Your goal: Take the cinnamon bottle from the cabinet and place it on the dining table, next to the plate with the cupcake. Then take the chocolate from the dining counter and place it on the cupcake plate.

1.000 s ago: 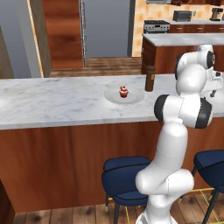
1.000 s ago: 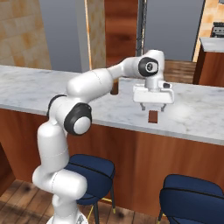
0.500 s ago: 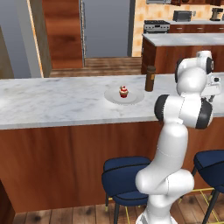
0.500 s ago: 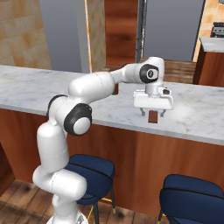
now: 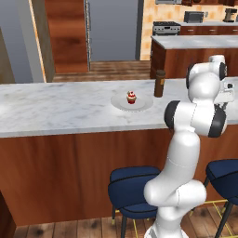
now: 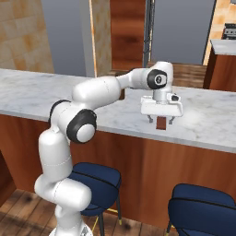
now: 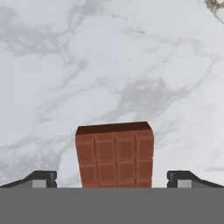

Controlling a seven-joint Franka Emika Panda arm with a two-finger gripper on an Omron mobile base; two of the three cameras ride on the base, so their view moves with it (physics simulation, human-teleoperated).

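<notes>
— Where's the chocolate [image 7: 114,154]?
— Flat on the dining counter [image 6: 207,115], right between the fingertips [image 7: 41,178] (a gap on each side).
— And the gripper [image 6: 161,120]?
— Spread wide, gripping nothing, low over the brown bar.
— And the cinnamon bottle [image 5: 159,83]?
— Standing upright just beside the plate [image 5: 143,104] with the cupcake [image 5: 131,97].

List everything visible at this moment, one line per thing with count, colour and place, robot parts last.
dining table: one, white-grey marble top over reddish-brown wood base, across the foreground.
plate: one, pale grey, on the marble.
cupcake: one, red wrapper with white frosting, on the plate.
cinnamon bottle: one, dark brown, upright on the marble, right of the plate.
chocolate: one, brown, on the marble between the fingertips.
stools: two, dark blue, under the table.
gripper: one, open, astride the chocolate.
</notes>
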